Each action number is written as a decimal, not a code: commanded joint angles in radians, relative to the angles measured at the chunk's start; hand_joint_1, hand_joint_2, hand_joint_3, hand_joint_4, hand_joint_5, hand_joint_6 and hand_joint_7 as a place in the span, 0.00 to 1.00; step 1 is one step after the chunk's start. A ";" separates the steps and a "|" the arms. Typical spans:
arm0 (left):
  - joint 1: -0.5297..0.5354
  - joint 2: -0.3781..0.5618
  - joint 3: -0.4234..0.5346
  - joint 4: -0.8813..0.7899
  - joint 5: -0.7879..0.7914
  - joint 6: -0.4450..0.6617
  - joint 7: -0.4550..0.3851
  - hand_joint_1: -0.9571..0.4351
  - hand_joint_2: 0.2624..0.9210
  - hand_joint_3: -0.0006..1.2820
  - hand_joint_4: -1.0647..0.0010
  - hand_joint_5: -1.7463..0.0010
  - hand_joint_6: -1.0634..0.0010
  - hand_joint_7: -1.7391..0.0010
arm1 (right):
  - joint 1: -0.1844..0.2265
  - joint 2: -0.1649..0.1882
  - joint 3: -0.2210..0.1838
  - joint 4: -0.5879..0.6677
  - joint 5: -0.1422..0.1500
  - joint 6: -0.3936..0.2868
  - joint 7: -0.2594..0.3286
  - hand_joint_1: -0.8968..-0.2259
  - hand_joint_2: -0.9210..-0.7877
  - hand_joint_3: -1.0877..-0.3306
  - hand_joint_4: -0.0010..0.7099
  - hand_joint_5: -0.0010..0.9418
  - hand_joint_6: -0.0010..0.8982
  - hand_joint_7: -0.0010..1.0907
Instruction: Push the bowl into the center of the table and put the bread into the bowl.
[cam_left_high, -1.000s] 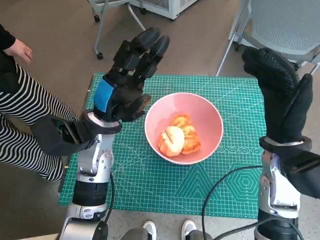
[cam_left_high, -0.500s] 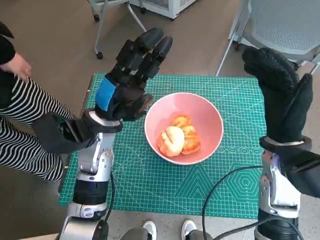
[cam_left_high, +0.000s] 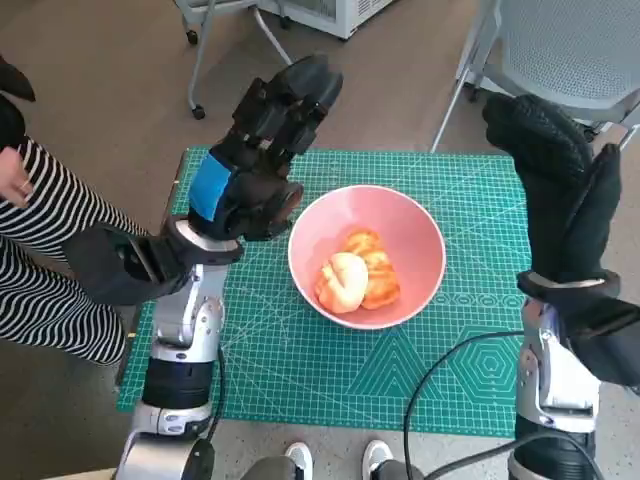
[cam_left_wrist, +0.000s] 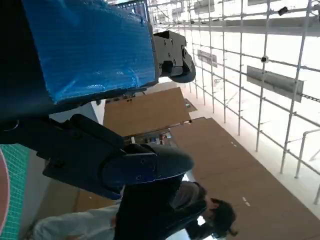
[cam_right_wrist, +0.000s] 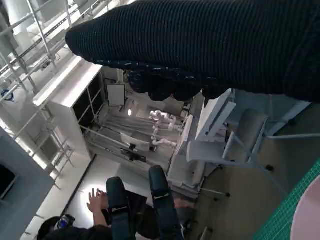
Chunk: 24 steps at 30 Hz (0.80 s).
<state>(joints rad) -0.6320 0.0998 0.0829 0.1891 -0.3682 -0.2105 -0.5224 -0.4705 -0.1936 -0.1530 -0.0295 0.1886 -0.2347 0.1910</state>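
**Bread sits in the pink bowl at mid-table, both hands raised and empty**

A brown floor (cam_left_high: 120, 80) spreads round the table in the head view, with a pale grey mesh chair (cam_left_high: 570, 50) standing past the table's far right corner and the wheeled legs of another chair (cam_left_high: 215, 40) past its far left. A white cabinet (cam_left_high: 330, 12) shows at the far edge. In the left wrist view the room rises to a tall white grid of window frames (cam_left_wrist: 250, 65) above brown panelling (cam_left_wrist: 150, 110).

A person in striped trousers (cam_left_high: 40, 250) stands at the table's left side; in the right wrist view a person (cam_right_wrist: 97, 205) also shows low in the room.

The small table is covered by a green cutting mat (cam_left_high: 300, 360) printed with a pale grid and geometric lines. A black cable (cam_left_high: 440, 380) loops over its near right part.

The pink bowl (cam_left_high: 410, 220) rests near the middle of the mat. The bread (cam_left_high: 358, 275) lies inside it, golden pieces with a paler rounded one in front.

The left hand (cam_left_high: 250, 170) hovers over the mat's far left part, just beside the bowl's rim and apart from it, fingers stretched and grasping nothing. The right hand (cam_left_high: 560, 190) is lifted above the mat's right edge, glove fingers extended, also released and well clear of the bowl.
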 joint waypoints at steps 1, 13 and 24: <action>-0.019 0.010 0.003 -0.006 -0.002 0.006 -0.004 0.13 0.88 0.44 1.00 0.89 1.00 0.70 | 0.000 0.001 0.010 0.020 -0.012 0.002 0.001 0.30 0.00 0.52 0.28 0.00 0.11 0.51; -0.011 0.018 0.003 -0.001 0.011 0.000 -0.002 0.16 0.85 0.46 1.00 0.89 1.00 0.69 | -0.036 0.010 0.051 0.137 -0.036 -0.032 0.014 0.28 0.00 0.51 0.26 0.00 0.08 0.50; 0.009 0.030 0.007 -0.017 0.007 0.014 -0.005 0.16 0.79 0.47 1.00 0.88 1.00 0.67 | -0.049 0.000 0.056 0.169 -0.034 -0.022 0.038 0.26 0.00 0.50 0.25 0.00 0.05 0.50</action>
<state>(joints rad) -0.6316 0.1207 0.0882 0.1878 -0.3626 -0.2028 -0.5269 -0.5224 -0.1882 -0.1004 0.1197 0.1558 -0.2683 0.2149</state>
